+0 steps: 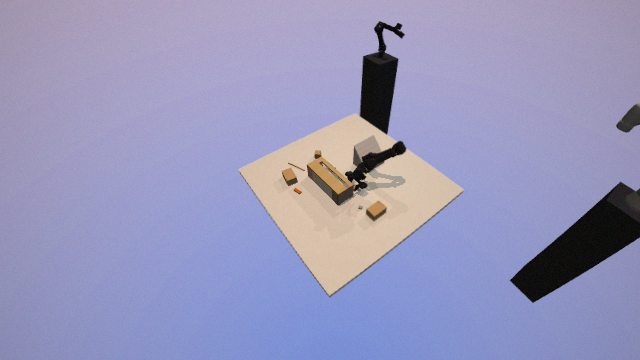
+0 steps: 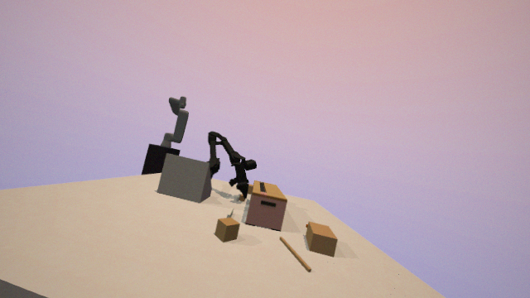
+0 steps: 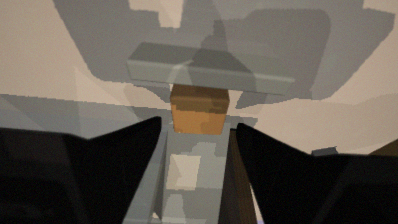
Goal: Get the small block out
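The block (image 1: 354,187) (image 2: 242,198) (image 3: 198,119) looks out, so pickup begins — the tool (image 1: 357,185) (image 2: 244,195) (image 3: 199,125), spread and empty, should settle astride it, then close.

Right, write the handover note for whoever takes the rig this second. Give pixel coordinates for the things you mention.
Claw (image 1: 355,182) (image 2: 240,190) (image 3: 199,125): open, nothing held, low beside the box (image 1: 322,175) (image 2: 266,216), its fingers around the near end of the small orange-brown block (image 2: 242,198) (image 3: 198,120).
Done: the block looks to be outside the box, by a low grey lip (image 3: 175,72); box upright.
Left: grip, lift, hold still well clear. Contact with the fingers: can't tell.
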`<state>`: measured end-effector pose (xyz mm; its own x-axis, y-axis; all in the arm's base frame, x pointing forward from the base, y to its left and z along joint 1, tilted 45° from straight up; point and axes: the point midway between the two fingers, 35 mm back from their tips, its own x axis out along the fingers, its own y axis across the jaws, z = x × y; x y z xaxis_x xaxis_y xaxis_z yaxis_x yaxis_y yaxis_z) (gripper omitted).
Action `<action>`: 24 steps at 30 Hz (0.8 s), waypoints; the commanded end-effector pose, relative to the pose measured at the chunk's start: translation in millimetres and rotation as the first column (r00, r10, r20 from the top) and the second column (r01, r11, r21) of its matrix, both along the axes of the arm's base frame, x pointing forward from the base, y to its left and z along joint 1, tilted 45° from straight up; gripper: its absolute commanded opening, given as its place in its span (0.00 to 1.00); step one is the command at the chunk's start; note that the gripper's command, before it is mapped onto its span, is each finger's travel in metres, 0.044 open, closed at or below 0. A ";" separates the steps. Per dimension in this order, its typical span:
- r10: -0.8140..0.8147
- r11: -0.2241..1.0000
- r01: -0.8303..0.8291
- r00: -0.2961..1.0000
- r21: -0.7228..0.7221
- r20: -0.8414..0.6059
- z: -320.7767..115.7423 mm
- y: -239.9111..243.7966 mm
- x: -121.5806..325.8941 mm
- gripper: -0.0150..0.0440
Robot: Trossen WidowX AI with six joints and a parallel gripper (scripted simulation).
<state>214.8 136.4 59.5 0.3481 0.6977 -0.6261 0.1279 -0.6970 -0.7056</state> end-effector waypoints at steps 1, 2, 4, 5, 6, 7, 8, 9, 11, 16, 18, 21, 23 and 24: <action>-0.007 1.000 0.007 1.000 -0.002 -0.019 -9.2 4.0 -4.6 0.74; -0.007 1.000 0.007 1.000 -0.001 -0.019 -10.1 5.2 -5.1 0.74; -0.007 1.000 0.007 1.000 0.000 -0.019 -11.2 6.7 -5.8 0.74; -0.007 1.000 0.007 1.000 0.000 -0.018 -11.4 6.8 -5.9 0.74; -0.007 1.000 0.007 1.000 0.000 -0.018 -11.4 6.8 -5.9 0.74; -0.007 1.000 0.007 1.000 0.000 -0.018 -11.4 6.8 -5.9 0.69; -0.007 1.000 0.007 1.000 0.000 -0.018 -11.4 6.8 -5.9 0.65; -0.007 1.000 0.007 1.000 0.000 -0.018 -11.4 6.8 -5.9 0.60; -0.007 1.000 0.007 1.000 0.000 -0.018 -11.4 6.8 -5.9 0.51; -0.007 1.000 0.007 1.000 0.000 -0.018 -11.4 6.8 -5.9 0.36; -0.012 1.000 0.012 1.000 0.003 -0.021 -11.2 6.6 -5.6 0.30; -0.049 0.999 0.050 0.998 0.019 -0.043 -7.6 2.8 -2.4 0.25; -0.045 0.999 0.045 0.998 0.015 -0.040 -4.1 -1.2 -1.1 0.25; -0.043 0.999 0.043 0.998 0.013 -0.039 -2.3 -3.2 -0.5 0.25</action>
<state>210.9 137.7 49.4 0.3478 0.6883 -0.6366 0.0666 -0.6954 -0.7155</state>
